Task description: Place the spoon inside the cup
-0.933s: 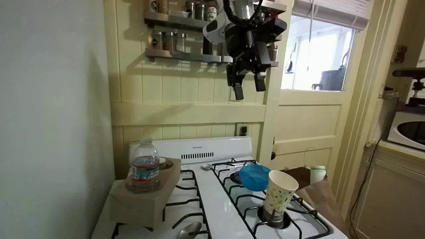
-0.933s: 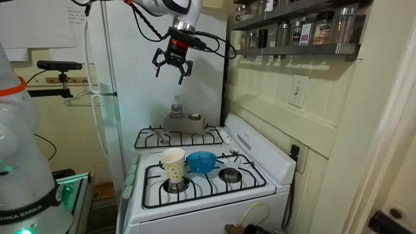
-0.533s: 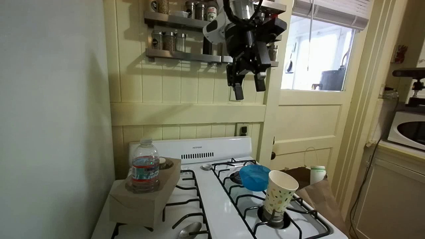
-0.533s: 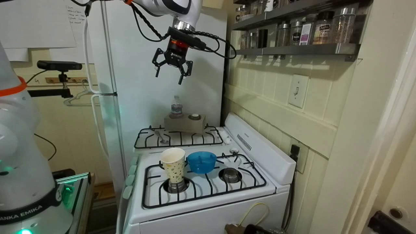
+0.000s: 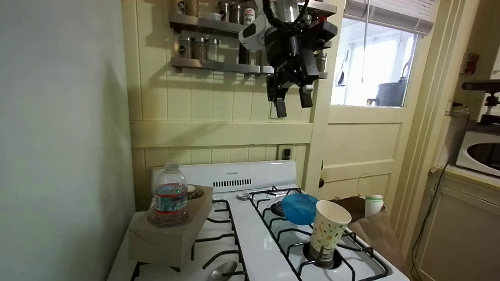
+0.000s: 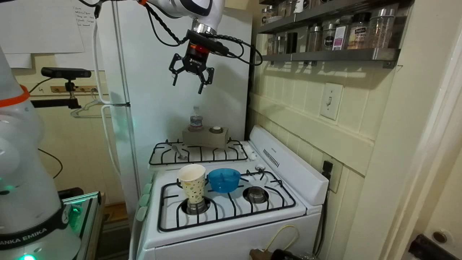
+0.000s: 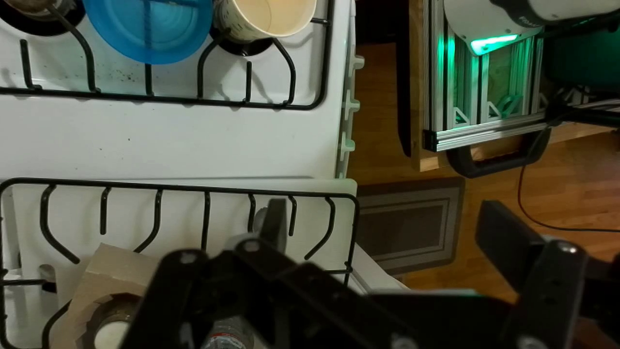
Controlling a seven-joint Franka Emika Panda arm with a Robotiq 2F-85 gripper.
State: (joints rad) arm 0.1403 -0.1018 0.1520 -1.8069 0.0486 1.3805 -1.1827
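The spoon lies on the white stove top among the black grate bars. Its metal bowl (image 5: 224,269) shows at the bottom of an exterior view, with the handle cut off there; the spoon (image 6: 182,157) is small in an exterior view. In the wrist view a finger partly covers the spoon (image 7: 260,218). The tall cream cup (image 5: 329,230) with a speckled pattern stands over a front burner, also the cup (image 6: 193,184), its mouth facing up. High above the stove hangs my gripper (image 5: 293,109), jaws wide apart and nothing between them, as the wrist view of the gripper (image 7: 385,212) confirms.
A blue bowl (image 6: 224,180) sits right beside the cup. A tan box (image 5: 172,238) carries a water bottle (image 5: 171,199) and a small jar (image 6: 216,129). Raised grates (image 7: 193,101) cover both stove halves. Spice shelves (image 6: 335,55) line the wall; a fridge (image 6: 151,108) stands behind.
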